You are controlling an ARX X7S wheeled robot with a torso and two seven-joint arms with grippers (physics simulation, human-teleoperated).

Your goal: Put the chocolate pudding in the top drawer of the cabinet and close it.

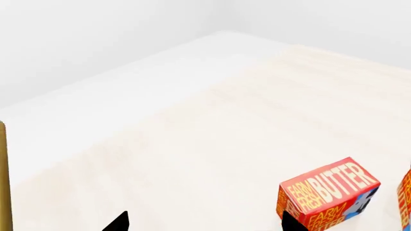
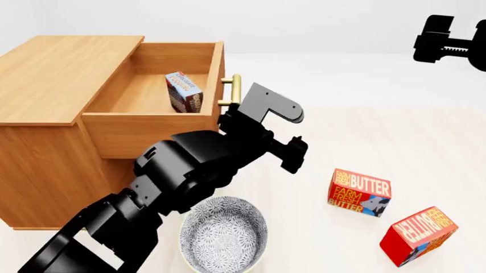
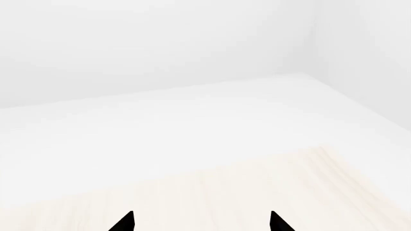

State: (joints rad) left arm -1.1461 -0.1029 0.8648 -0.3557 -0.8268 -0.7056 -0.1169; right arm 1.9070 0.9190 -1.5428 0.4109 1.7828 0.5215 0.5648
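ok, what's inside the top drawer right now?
The chocolate pudding, standing on edge on plain wood inside the open top drawer. The front corner is hidden by the drawer's front panel.

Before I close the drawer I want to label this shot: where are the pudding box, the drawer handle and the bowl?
pudding box [image 2: 184, 92], head view, on its printed face.
drawer handle [image 2: 234, 91], head view, on the brass bar.
bowl [image 2: 224, 233], head view, on its patterned inside wall.

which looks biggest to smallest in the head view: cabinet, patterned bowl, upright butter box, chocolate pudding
1. cabinet
2. patterned bowl
3. upright butter box
4. chocolate pudding

The pudding sits farther from the camera inside the open top drawer, so its last place is less sure.
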